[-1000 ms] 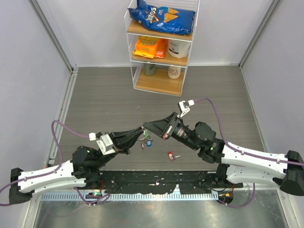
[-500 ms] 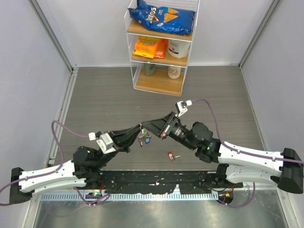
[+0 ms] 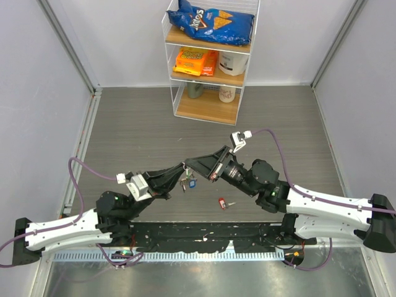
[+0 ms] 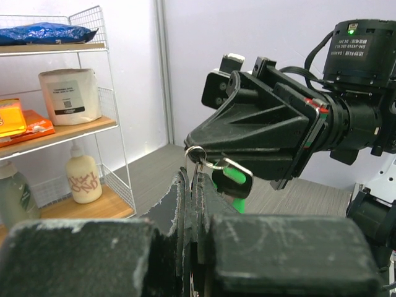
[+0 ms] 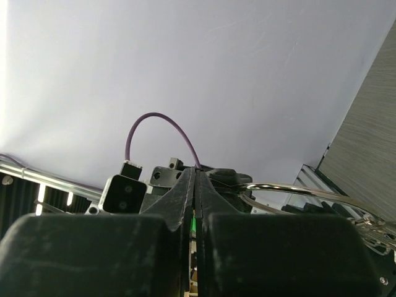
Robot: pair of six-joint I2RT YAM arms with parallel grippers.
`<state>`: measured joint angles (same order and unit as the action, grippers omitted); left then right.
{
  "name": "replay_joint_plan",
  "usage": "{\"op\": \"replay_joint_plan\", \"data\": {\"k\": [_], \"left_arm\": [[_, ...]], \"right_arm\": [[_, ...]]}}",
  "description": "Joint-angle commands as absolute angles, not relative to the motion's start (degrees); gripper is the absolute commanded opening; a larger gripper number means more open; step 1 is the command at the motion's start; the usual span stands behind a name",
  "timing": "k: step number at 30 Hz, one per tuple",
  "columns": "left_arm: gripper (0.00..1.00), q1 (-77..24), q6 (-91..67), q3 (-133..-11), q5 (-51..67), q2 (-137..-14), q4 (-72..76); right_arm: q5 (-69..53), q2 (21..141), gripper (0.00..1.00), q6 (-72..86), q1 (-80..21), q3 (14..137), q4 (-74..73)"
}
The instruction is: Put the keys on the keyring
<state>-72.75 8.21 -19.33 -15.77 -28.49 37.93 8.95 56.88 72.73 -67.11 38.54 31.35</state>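
The right hand (image 3: 189, 166) has slid slightly left with its arm since a second ago, while the red key (image 3: 222, 202) lies where it lay on the table (image 3: 136, 130). The keyring (image 4: 197, 152) is held above the table between the two hands and sticks up from the tip of the left hand (image 4: 192, 185), which is clenched on it. A green key (image 4: 234, 183) and a blue key (image 3: 193, 183) hang from it. The right hand is clenched too, its tip against the ring; whether it pinches the wire I cannot tell. At the back, a wire shelf rack (image 3: 174, 74) holds a Doritos bag (image 3: 210, 20) on top, orange snack packs (image 3: 195, 62) and a white paper roll (image 4: 65, 96) in the middle, and a pump bottle (image 4: 83, 178) on the bottom shelf.
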Motion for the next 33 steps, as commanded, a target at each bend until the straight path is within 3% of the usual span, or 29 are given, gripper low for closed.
{"op": "replay_joint_plan", "data": {"k": [1,18,28,33], "left_arm": [[0.00,-72.8,9.1,-19.2,-15.3,-28.2,40.9],[0.01,-72.8,10.3,-21.3,-8.3,-28.4,33.4],[0.29,-72.8,9.1,-21.8,-8.3,-28.3,29.5],[0.37,-72.8,8.7,-21.7,-8.9,-28.9,28.8]], "right_arm": [[10.1,54.2,0.06,70.9,-67.9,42.4,32.5],[10.2,52.6,0.06,69.0,-67.9,43.4,29.4],[10.8,50.3,0.06,67.7,-67.9,43.0,28.0],[10.6,50.1,0.06,67.3,-67.9,43.2,28.0]]}}
